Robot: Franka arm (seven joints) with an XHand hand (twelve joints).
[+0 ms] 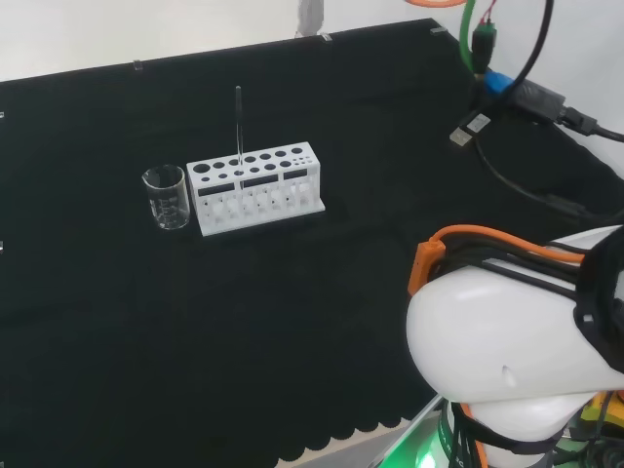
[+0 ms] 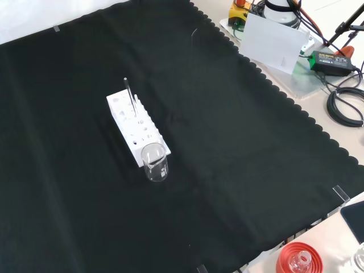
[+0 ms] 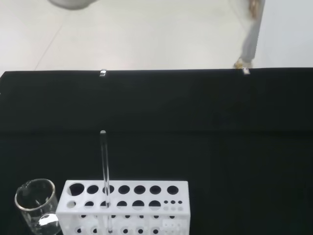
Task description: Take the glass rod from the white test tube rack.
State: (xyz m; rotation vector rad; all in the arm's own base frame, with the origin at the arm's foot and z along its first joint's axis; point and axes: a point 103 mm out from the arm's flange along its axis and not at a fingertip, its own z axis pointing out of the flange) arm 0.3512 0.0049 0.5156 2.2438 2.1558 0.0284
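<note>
The glass rod (image 1: 238, 125) stands upright in a hole of the white test tube rack (image 1: 255, 187), left of centre in the head view, on the black cloth of the bench (image 1: 322, 312). The rod rises well above the rack's top. In the front view the rod (image 2: 129, 94) sits toward the rack's (image 2: 134, 126) far end, in the upper left part of the frame. A clear beaker (image 1: 167, 197) stands just beside the rack's left end in the head view; in the front view the beaker (image 2: 155, 162) is at the rack's near end. The wrist view shows the rod (image 3: 104, 169), the rack (image 3: 124, 205) and the beaker (image 3: 37, 203) together. The arm's white link (image 1: 517, 351) fills the lower right of the head view. How far the hand is open cannot be told.
</note>
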